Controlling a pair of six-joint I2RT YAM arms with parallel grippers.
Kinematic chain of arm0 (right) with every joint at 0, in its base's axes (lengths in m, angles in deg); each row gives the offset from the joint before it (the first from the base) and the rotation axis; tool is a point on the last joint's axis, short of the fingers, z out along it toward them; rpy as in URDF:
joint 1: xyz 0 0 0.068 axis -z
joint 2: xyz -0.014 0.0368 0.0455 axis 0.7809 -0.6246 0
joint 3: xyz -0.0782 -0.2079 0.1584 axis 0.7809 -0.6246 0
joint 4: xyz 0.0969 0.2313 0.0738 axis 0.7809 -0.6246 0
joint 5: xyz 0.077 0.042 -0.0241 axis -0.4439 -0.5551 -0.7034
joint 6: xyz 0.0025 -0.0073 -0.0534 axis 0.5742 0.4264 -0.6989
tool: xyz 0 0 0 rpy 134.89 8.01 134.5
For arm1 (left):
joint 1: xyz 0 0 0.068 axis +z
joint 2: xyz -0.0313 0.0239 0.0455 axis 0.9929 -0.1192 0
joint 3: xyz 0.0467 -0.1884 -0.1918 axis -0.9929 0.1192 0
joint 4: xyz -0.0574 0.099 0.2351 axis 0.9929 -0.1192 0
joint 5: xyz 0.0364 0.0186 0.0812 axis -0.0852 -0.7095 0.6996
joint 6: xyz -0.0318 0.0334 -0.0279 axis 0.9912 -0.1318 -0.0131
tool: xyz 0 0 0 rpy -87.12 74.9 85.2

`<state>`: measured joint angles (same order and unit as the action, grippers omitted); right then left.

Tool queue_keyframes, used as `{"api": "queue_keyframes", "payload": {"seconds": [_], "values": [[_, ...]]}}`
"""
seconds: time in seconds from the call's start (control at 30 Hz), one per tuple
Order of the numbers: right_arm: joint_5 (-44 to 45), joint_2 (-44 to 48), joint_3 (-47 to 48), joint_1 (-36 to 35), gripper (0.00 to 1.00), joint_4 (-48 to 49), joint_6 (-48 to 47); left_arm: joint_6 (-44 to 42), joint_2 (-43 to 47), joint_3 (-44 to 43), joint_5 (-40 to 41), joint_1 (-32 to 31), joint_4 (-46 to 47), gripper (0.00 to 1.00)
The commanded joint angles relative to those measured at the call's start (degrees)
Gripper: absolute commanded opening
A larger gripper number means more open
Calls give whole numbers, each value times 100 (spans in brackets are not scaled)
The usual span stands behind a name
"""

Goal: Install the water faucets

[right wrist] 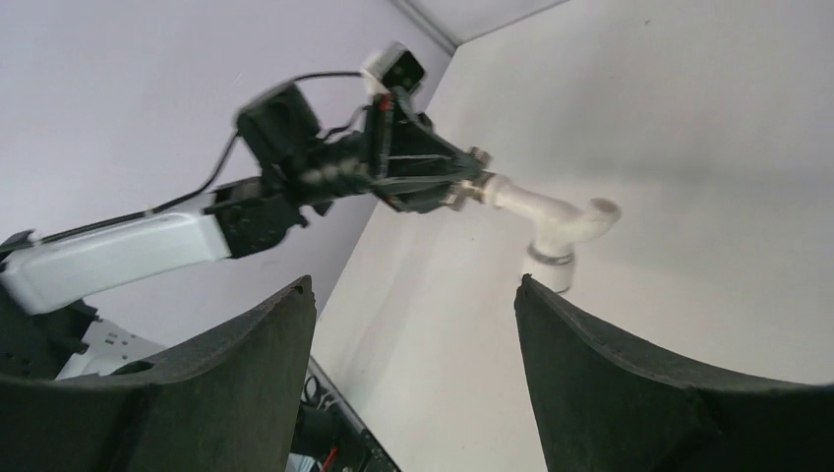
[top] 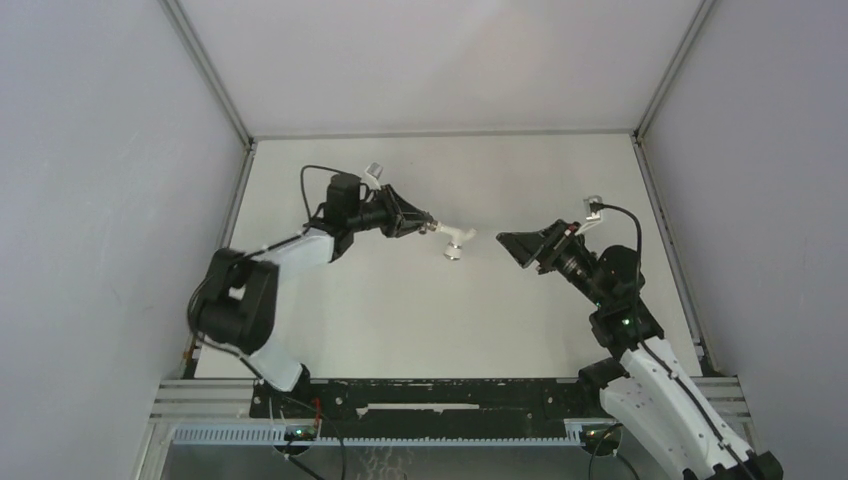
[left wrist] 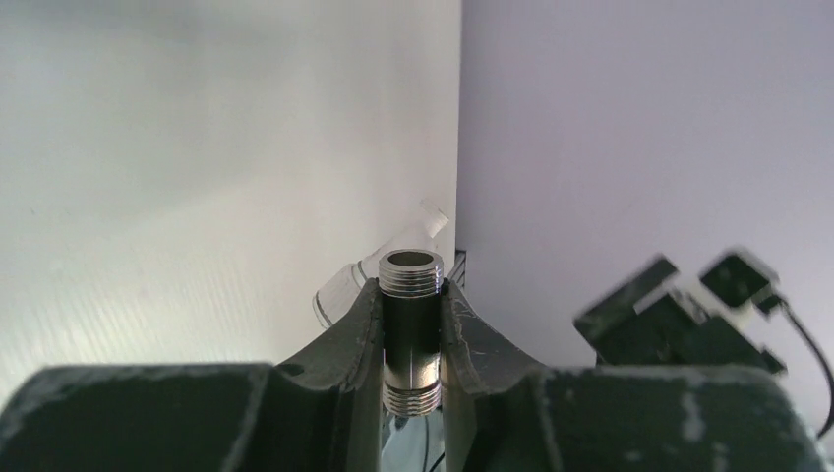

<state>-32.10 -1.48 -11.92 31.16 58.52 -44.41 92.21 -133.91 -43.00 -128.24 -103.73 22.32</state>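
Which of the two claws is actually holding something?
The left gripper: shut on the grey metal fitting, which carries the white tap piece. The right gripper stands open and empty.

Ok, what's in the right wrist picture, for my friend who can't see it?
The left gripper holds a metal fitting joined to a white plastic tap piece. The right gripper stands open in front.

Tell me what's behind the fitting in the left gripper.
The white tap juts out behind the fitting, which the left gripper clamps. From the left wrist, the fitting covers their joint.
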Motion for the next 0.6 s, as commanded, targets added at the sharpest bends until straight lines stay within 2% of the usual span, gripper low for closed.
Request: {"api": "queue_keyframes", "payload": {"seconds": [0.0, 0.1, 0.27, 0.4, 0.43, 0.47, 0.57], "values": [[466, 675, 310, 126, 80, -854, -381, 993, -1247, -643, -60, 4, 2033, 0], [665, 1083, 310, 149, 81, -1396, -533, 1159, -1951, -1048, 96, -5, 2372, 0], [767, 1417, 310, 177, 81, -1779, -548, 1307, -2850, -1750, 305, 1, 2385, 1], [918, 1462, 355, 188, 81, -1976, -458, 1318, -3516, -2352, 382, 10, 2105, 14], [1036, 1457, 381, 182, 82, -2065, -408, 1296, -3625, -2469, 416, 8, 1992, 21], [1118, 1458, 403, 186, 83, -2131, -397, 1232, -3727, -2602, 433, 10, 1872, 33], [1249, 1455, 416, 189, 85, -2212, -411, 830, -3946, -3192, 480, 10, 1153, 50]]}}
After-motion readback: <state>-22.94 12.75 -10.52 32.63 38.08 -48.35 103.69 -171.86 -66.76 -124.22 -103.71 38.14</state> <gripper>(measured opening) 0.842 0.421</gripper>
